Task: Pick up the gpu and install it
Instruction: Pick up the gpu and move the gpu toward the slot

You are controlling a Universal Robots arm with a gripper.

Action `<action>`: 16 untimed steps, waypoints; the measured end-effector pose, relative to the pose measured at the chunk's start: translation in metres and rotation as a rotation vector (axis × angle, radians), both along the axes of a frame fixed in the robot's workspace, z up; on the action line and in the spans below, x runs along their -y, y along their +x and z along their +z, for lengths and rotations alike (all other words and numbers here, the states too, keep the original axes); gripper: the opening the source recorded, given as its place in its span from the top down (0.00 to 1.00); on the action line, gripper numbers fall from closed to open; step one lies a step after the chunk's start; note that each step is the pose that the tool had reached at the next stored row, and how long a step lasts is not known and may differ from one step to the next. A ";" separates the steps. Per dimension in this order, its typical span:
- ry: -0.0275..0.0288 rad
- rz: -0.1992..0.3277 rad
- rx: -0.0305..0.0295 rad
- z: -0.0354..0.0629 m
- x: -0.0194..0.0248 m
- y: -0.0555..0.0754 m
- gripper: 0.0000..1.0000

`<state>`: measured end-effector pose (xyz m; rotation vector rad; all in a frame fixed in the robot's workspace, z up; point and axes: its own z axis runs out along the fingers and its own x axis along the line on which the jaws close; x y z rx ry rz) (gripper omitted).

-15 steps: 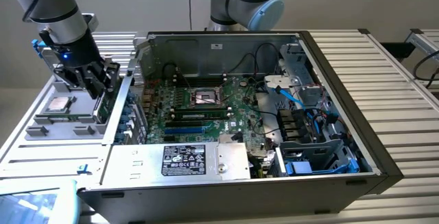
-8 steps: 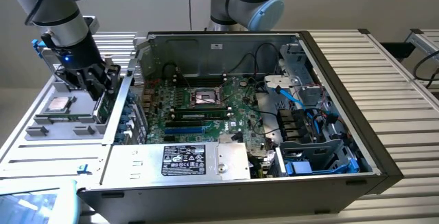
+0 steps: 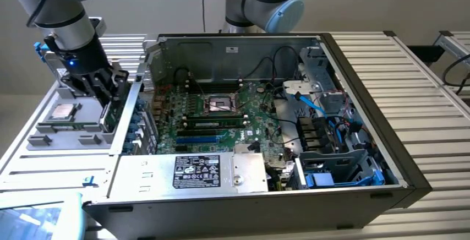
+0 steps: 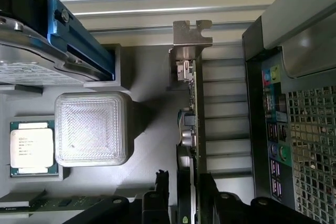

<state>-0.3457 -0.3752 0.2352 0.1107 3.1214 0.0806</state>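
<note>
item: gpu (image 3: 109,114), a green card standing on edge in a slot of the grey parts tray (image 3: 44,141), at the exterior view's left, just outside the left wall of the open computer case (image 3: 367,190) on the slatted bench (image 3: 430,86); not yet lifted, not yet in the case. seen edge-on from the wrist, its silver end bracket (image 4: 191,35) pointed away from the arm. holder: pincer (image 4: 186,203), lowered over the card with one black finger on either side of it, jaws fairly wide; a firm clamp could not be seen. step in hand, by judgement: the pick-up, at the point of taking hold. that called for a square, even hold on the card's upper part, clear of the bracket, and a straight lift out of the slot. tray neighbours: processor (image 4: 31,148) with a metal lid, a white ribbed block (image 4: 92,129), a hard drive (image 4: 31,56) in a blue rail, a green memory stick (image 4: 52,203). in the case: large green motherboard (image 3: 220,113) with bare socket. writing: black label (image 3: 197,172) on the silver unit at the near side, white print and marks, too small to read; print on the processor lid likewise unreadable.
</note>
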 end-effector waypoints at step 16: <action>0.0001 0.000 0.0001 0.0183 -0.0015 0.000 0.72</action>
